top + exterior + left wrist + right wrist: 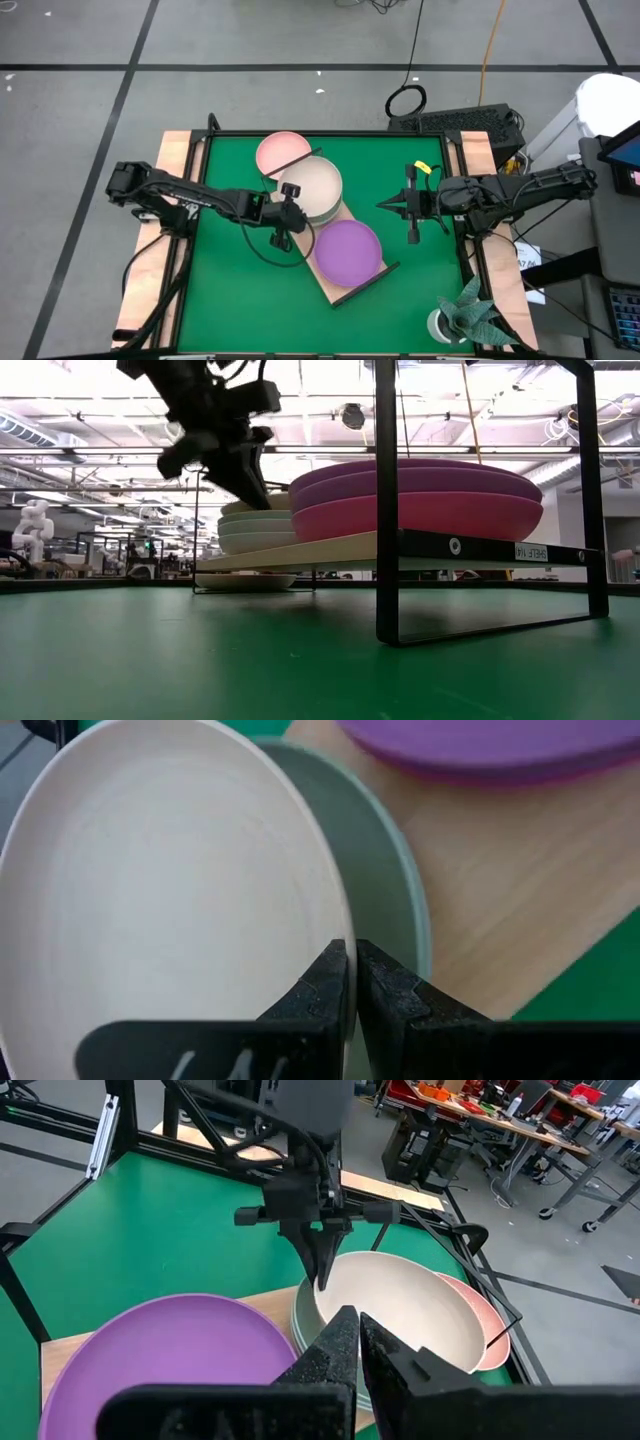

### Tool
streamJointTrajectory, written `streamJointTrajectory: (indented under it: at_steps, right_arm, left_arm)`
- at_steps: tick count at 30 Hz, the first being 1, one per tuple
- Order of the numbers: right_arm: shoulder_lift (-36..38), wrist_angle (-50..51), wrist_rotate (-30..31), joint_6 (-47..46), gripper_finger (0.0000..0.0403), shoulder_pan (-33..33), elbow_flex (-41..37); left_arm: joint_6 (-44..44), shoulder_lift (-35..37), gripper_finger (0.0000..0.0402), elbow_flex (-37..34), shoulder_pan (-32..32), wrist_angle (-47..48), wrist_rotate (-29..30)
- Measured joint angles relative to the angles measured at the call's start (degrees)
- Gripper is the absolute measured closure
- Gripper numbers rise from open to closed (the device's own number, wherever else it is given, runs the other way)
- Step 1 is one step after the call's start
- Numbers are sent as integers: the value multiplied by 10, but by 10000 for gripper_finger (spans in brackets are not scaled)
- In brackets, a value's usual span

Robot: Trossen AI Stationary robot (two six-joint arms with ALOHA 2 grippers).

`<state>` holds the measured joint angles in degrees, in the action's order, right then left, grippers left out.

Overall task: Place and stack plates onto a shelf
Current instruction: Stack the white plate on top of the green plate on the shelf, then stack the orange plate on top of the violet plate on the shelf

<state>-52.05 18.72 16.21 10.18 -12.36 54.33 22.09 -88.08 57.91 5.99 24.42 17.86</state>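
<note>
The light wood shelf (335, 280) lies slantwise on the green mat. On it stand a purple-topped stack (348, 250) with magenta below (420, 515), and a mint green stack (255, 530) topped by a beige plate (312, 188). A salmon pink plate (280, 152) lies on the mat at the shelf's far end. My left gripper (290, 193) is shut on the beige plate at its left side. My right gripper (383, 207) hovers shut to the right of the shelf, holding nothing. My left gripper pinches the beige plate's rim (343, 935) between its two fingers, one finger (325, 985) over the plate's inside and one (390, 995) outside. The fingers come from above, slanting down from the table's left. The plate sits on the mint green stack (395, 870), shifted off its centre.
The shelf's black wire end frame (386, 510) stands upright at its near end. A potted plant (465, 318) sits at the table's near right corner, and a small yellow item (423, 167) by the right edge. Open green mat (240, 290) lies near left.
</note>
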Motion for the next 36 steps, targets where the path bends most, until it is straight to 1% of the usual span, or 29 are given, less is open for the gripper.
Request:
streamJointTrajectory:
  at_steps: [5, 8, 10, 12, 17, 19, 21, 24, 31, 33, 36]
  right_arm:
    - [0, 0, 0, 0, 403, 0, 0]
    - [0, 0, 0, 1, 403, 0, 0]
    - [0, 0, 0, 1, 403, 0, 0]
    - [0, 0, 0, 1, 403, 0, 0]
    - [0, 0, 0, 1, 403, 0, 0]
    - [0, 0, 0, 1, 403, 0, 0]
    - [0, 2, 0, 1, 403, 0, 0]
    - [0, 5, 0, 1, 403, 0, 0]
    - [0, 5, 0, 1, 403, 0, 0]
    - [0, 5, 0, -1, 403, 0, 0]
    - [0, 5, 0, -3, 403, 0, 0]
  left_arm:
    - [7, 0, 379, -25, 1, -20, 1]
    - [3, 0, 379, -26, 0, -22, 2]
    - [-2, 0, 371, -26, 0, -23, 2]
    - [-9, 0, 353, -24, 0, -27, 2]
    - [-12, 0, 287, -24, 0, -39, 9]
    - [-14, 5, 267, -24, 5, -48, 22]
    - [-15, 18, 253, -24, 11, -50, 44]
    - [-15, 41, 241, -23, 25, -49, 62]
    - [-34, 118, 238, -23, 64, -44, 71]
    - [-34, 142, 238, -23, 76, -41, 93]
    - [-56, 175, 238, -23, 87, -33, 143]
